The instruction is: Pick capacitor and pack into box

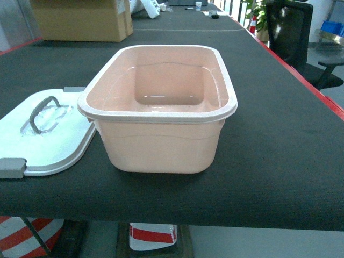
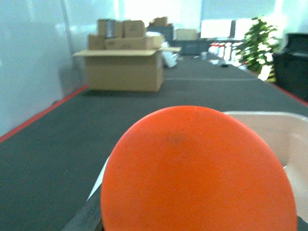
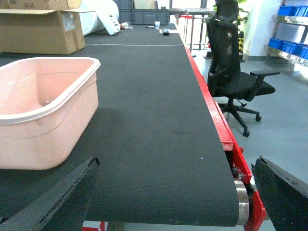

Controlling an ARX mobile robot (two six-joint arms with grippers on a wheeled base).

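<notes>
Head view shows the black tabletop running far into the room, with the box standing open and apparently empty near its front edge, and the white lid lying flat touching the box's left side, grey handle up. Neither arm appears in that view. From the left wrist, a large orange disc fills the near frame; it looks like the capacitor, probably carried by the left gripper, but the jaws are hidden behind it, so I cannot tell whether they grip it. The box rim shows just to its right, so a good packing move would shift right over the opening, lower well inside the walls and only then let go, avoiding the lid and the near rim. The right gripper hangs with jaws spread wide and holding nothing, right of the box above the tabletop's near edge. Farther off stand a brown carton at far left, an office chair beyond the red table edge, blue bins on shelving and a potted plant; none blocks the route.
</notes>
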